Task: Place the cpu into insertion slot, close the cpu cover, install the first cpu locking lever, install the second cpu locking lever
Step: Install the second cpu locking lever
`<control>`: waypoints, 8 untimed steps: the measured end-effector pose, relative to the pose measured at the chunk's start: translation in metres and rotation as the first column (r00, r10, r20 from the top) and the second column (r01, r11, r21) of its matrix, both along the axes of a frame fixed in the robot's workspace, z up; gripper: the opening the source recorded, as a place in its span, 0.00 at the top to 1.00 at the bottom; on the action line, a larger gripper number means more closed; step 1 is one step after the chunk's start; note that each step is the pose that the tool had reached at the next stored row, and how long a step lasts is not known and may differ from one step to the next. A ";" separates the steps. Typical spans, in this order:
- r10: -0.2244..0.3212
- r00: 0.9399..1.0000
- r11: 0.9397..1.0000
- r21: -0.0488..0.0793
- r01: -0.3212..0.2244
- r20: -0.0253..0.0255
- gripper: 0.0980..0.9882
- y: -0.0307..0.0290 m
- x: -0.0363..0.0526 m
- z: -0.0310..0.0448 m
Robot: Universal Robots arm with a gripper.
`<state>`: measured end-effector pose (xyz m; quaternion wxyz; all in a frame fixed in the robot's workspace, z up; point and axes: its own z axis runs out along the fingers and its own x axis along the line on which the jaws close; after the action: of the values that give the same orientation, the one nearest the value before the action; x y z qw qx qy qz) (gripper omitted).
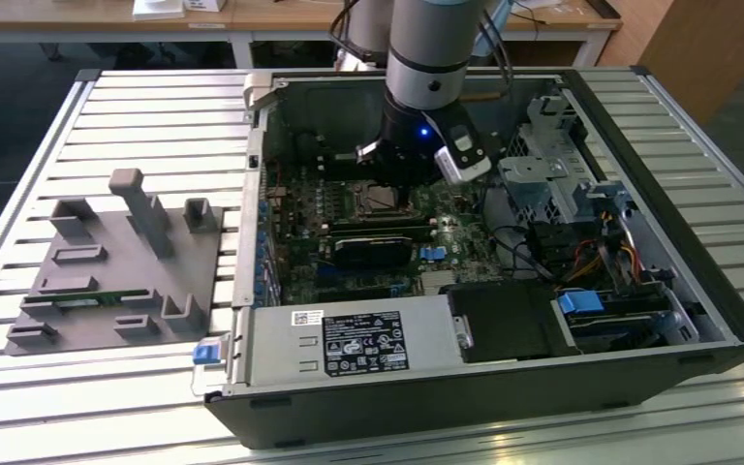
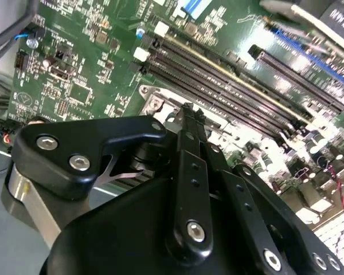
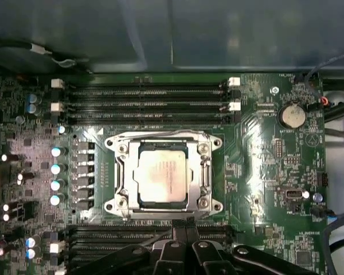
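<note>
While claw (image 3: pixel 183 229) hovers beside socket, fingers together, cpu (image 3: pixel 160 176) sits under closed cpu cover (image 3: pixel 204 172); print unreadable.

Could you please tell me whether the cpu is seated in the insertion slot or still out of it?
In. The cpu lies flat inside the insertion slot, framed by the cpu cover.
</note>
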<state>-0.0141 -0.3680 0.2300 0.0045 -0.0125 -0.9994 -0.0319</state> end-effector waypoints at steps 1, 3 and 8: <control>0.002 1.000 1.000 0.000 -0.002 0.000 0.99 -0.0007 -0.0004 -0.0001; 0.006 1.000 1.000 0.000 -0.006 0.000 0.99 -0.0012 -0.0024 -0.0004; 0.009 1.000 1.000 0.000 -0.009 0.000 0.99 -0.0017 -0.0116 -0.0007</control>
<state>-0.0257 -0.3697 0.2293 0.0046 -0.0078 -0.9994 -0.0320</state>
